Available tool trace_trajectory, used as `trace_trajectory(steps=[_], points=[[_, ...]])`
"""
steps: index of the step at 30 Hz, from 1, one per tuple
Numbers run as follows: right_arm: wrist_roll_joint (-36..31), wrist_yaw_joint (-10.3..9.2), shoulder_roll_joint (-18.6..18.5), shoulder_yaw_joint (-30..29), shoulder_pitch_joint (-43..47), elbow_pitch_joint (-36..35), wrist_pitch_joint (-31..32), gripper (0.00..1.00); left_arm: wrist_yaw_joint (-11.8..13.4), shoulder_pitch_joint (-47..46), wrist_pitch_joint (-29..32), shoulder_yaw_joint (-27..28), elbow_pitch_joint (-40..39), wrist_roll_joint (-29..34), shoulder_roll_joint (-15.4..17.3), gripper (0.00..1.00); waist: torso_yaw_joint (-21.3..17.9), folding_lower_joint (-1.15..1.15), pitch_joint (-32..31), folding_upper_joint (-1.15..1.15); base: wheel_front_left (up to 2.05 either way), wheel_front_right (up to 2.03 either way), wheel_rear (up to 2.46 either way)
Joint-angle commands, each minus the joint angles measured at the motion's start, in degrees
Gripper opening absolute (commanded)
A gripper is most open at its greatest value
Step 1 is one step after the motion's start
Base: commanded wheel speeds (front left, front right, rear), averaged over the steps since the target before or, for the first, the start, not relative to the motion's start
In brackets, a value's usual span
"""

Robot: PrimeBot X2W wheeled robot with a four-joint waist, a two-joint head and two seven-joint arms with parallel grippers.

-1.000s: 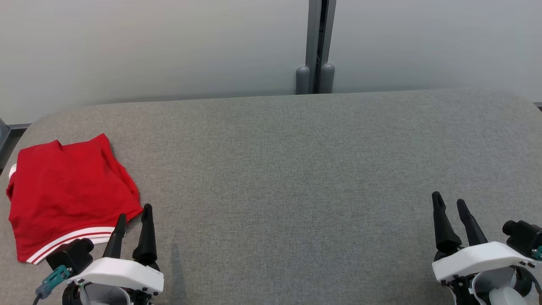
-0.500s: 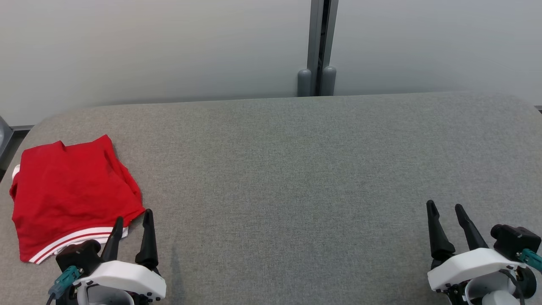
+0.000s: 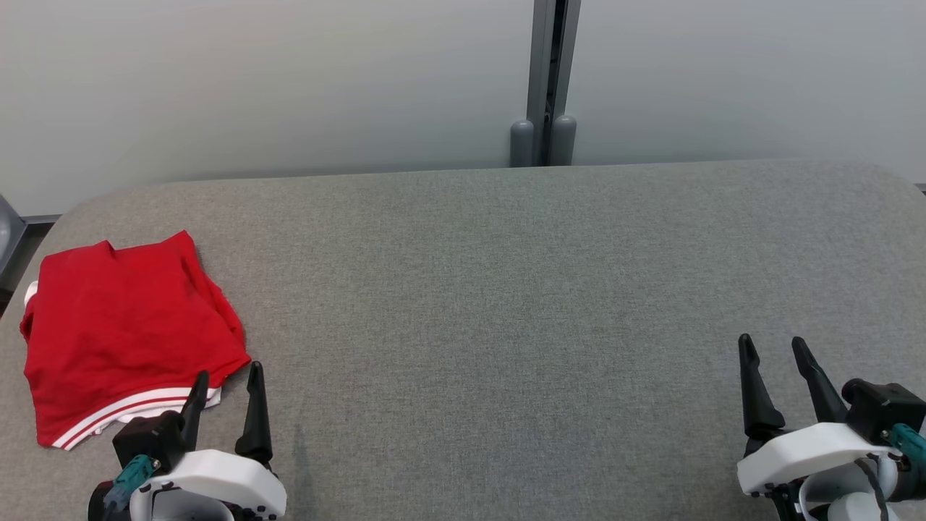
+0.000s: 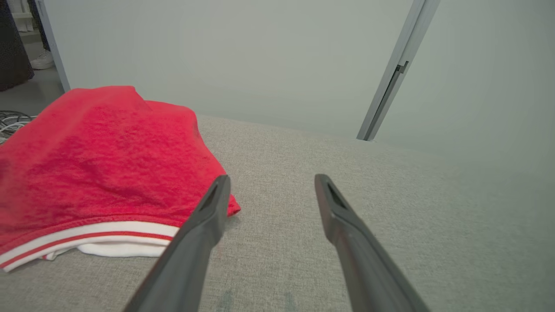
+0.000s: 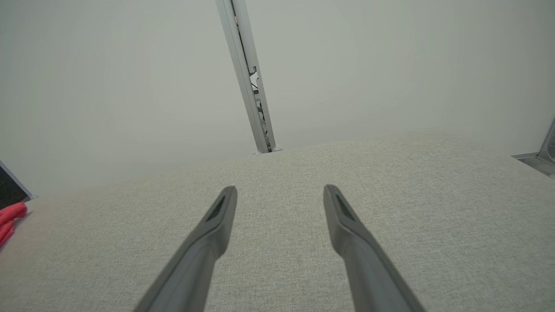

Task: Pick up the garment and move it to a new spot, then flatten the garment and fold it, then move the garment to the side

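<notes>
Head view, starting at the left: the red garment (image 3: 123,325) lies near the left end of the grey padded surface (image 3: 506,289), gathered into a compact, roughly squared bundle. Its white-striped hem (image 3: 123,411) faces the robot and a little white lining peeks out underneath. Just to the right of that hem corner sits the left gripper (image 3: 228,372), its jaws spread wide and holding nothing; in the left wrist view its left finger overlaps the corner of the cloth, though I cannot tell whether it touches. Beyond the garment, off the end of the surface, that view also catches some cables (image 4: 11,121) on the floor and a person's shoe (image 4: 43,60), both well clear of the work. The broad middle of the surface is bare, backed by a pale wall (image 3: 289,87) with a metal post (image 3: 551,72) behind the far edge. At the far right the right gripper (image 3: 770,340) hovers low over bare fabric, jaws likewise apart and empty, well away from the cloth. Judging by the tidy, doubled-over shape parked at one end, the folding and the move to the side look done, with little or nothing left. If instead this bundle counts as unfolded, everything remains. Nothing stands in the way of either arm.
</notes>
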Motion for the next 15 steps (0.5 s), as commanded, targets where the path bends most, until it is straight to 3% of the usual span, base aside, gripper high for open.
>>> trace_trajectory(steps=[1,15], points=[[-1.40,0.09,-0.09,-0.19,0.08,-0.26,-0.57,1.00,0.27,-0.57,-0.51,0.05,0.04,1.21,0.36,1.00,0.01,0.00,-0.03,0.00,0.00,0.00,0.00],[-8.55,0.11,0.29,-1.84,0.31,0.82,-2.19,1.00,0.93,-0.24,-1.99,0.61,0.50,6.41,0.41,1.00,0.07,0.00,0.32,0.00,0.00,0.00,0.00]])
